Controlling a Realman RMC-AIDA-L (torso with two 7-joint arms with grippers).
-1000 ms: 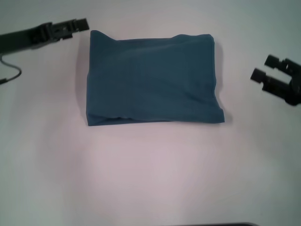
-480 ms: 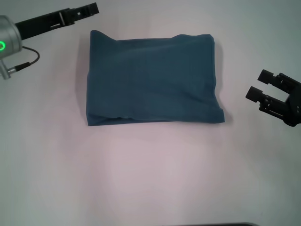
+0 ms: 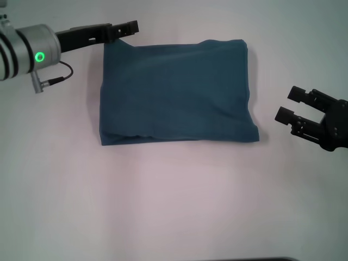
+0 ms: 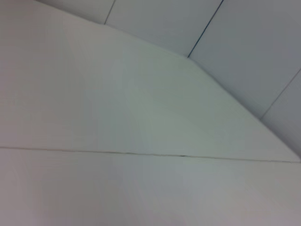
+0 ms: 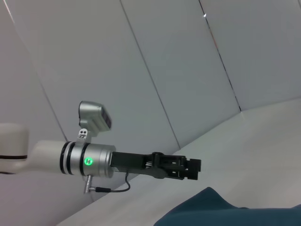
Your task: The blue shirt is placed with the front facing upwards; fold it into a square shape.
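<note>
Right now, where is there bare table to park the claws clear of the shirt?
The widest bare table is the near strip in front of the folded shirt. There is also room between the shirt and the open right claw. It is crowded at the shirt's far left corner, under the left claw.

Your head view looks steeply down from above, taking in the whole shirt on the bench, with the left gripper coming in at the shirt's far left corner and the right gripper at the right side. Your left wrist view faces away from the shirt: you get only bench surface and the panelled wall behind it. Your right wrist view sits low, looking across the bench towards the wall. It shares with the head view the left gripper, seen side-on, and one corner of the shirt.
</note>
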